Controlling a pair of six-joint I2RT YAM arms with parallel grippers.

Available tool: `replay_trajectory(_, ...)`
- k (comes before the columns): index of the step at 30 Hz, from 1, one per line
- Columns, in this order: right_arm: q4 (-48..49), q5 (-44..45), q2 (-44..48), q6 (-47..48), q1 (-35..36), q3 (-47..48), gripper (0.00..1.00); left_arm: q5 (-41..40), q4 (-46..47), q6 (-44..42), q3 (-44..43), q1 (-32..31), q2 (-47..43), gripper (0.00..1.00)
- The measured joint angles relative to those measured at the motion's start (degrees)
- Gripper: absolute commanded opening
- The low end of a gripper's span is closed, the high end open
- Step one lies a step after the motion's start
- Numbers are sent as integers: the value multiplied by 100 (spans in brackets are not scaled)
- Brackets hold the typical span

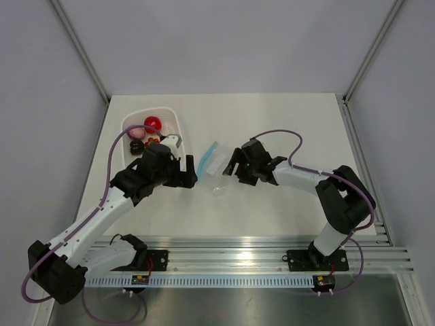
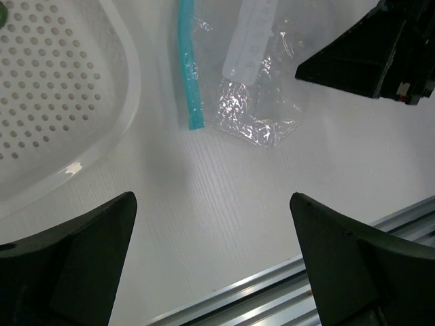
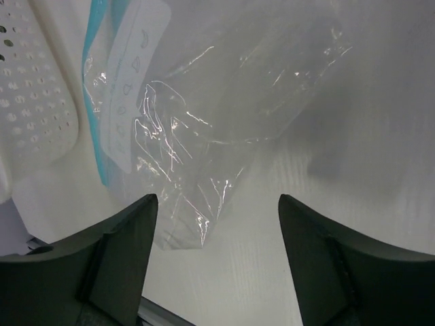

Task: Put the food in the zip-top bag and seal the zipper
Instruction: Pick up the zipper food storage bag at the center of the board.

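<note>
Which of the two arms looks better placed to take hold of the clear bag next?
Probably the right. The right fingers hang open directly over the zip-top bag, which lies between them in the wrist view. The left fingers are open too, but the bag lies ahead of them, beside the basket.

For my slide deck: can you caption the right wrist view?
Open right hand poised over the empty clear zip-top bag, its teal zipper beside the white perforated basket.
</note>
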State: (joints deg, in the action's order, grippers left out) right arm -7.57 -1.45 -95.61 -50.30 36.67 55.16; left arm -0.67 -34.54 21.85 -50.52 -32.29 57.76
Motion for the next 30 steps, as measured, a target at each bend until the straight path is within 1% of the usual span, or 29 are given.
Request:
replay_trajectory(2, 199, -212, -92, -201, 72, -114, 65, -48, -81, -4, -26, 0, 24, 99)
replay_trajectory(4, 402, -337, -286, -323, 83, -118, 42, -52, -160, -13, -59, 0, 20, 99)
replay_trajectory(6, 503, -411, -437, -409, 83, -118, 27, -39, -197, -26, -90, 0, 15, 99)
replay_trajectory(7, 492, -415, -455, -420, 83, -118, 11, -37, -197, -31, -96, 0, 9, 99)
replay_trajectory(8, 476, -413, -452, -369, 83, -118, 1, -37, -212, -35, -103, 0, 7, 99)
replay_trajectory(13, 350, -361, -133, -50, 81, -92, 0, 129, -225, -35, -111, 0, 2, 99)
replay_trajectory(18, 170, -424, 745, 684, 66, -162, 0, 621, -221, -26, -120, 0, 4, 99)
replay_trajectory(25, 166, -981, 2535, 1552, 9, -1056, 0, 1139, -46, 177, -120, 52, 20, 98)
replay_trajectory(30, 122, -1338, 3115, 1818, 7, -1438, 0, 1886, 590, 560, -11, 315, 251, 98)
